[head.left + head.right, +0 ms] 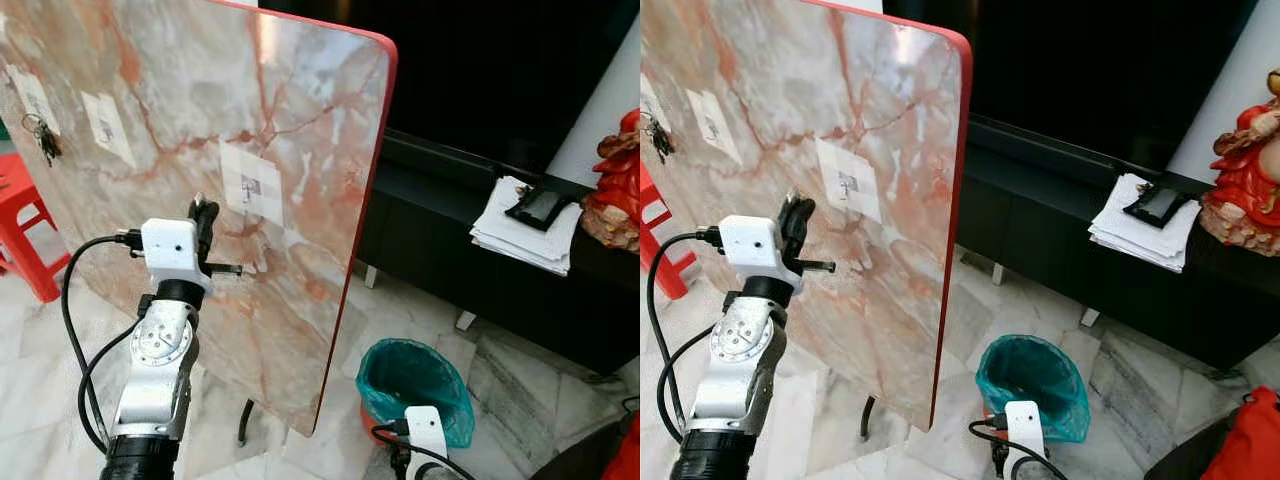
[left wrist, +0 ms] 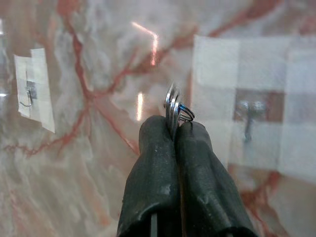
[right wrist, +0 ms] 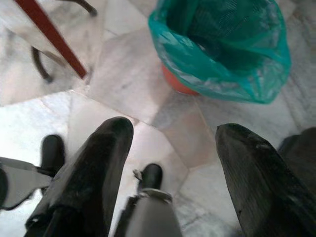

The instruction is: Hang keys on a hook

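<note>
Marble-patterned board (image 1: 300, 120): tilted tabletop with a red rim, standing before the robot; several taped patches on its face, each carrying a small metal hook.
Target hook (image 2: 248, 114): on the rightmost patch, just ahead of the left gripper and slightly to one side; bare.
Key ring (image 2: 175, 108): pinched between the black fingertips, metal loops sticking out past the tips; near the hook, not touching it.
Left gripper (image 2: 174, 129): raised at the board, jaws pressed together on the ring.
Right gripper (image 3: 173, 133): hangs low over the floor beside the teal-lined bin (image 3: 222, 44), fingers spread wide, nothing between them.
Other keys (image 1: 42, 138): a bunch already hanging from a far hook on the board.
Progress: pick-up and approach done. Left to do, by my reading: line the ring up with the hook, slip it over, let go.
</note>
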